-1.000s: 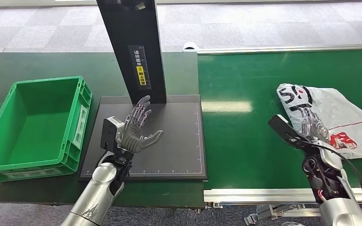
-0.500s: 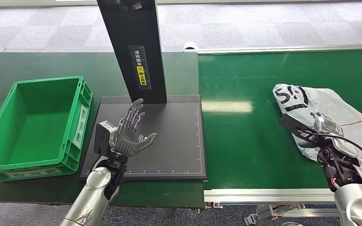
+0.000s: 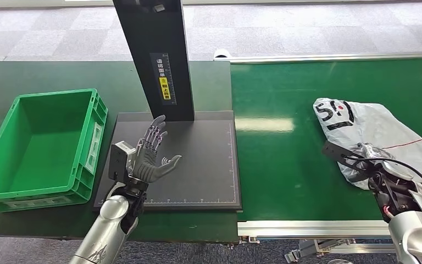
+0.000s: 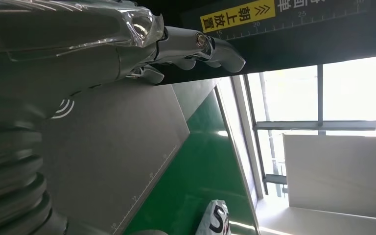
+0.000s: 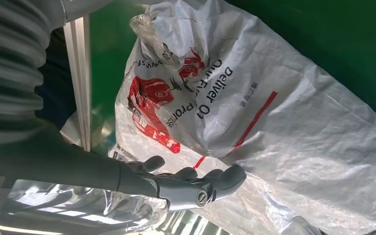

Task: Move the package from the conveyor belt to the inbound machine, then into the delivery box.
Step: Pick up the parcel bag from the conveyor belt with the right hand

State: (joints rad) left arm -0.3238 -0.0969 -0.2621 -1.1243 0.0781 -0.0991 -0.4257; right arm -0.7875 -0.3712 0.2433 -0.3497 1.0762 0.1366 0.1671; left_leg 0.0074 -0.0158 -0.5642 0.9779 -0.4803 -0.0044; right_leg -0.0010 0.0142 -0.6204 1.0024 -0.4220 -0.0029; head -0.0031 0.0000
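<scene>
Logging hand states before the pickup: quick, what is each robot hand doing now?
Left robot hand: open, holding nothing, over the scanner plate.
Right robot hand: on the package; grip cannot be told.

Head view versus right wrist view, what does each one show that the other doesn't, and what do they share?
Head view alone: the green crate, the black scanner platform with its upright column, and the left hand open above the platform. Right wrist view alone: the package's red logo and black "Deliver" lettering up close. Both: the white package on the green conveyor belt, with the right hand at it.
</scene>
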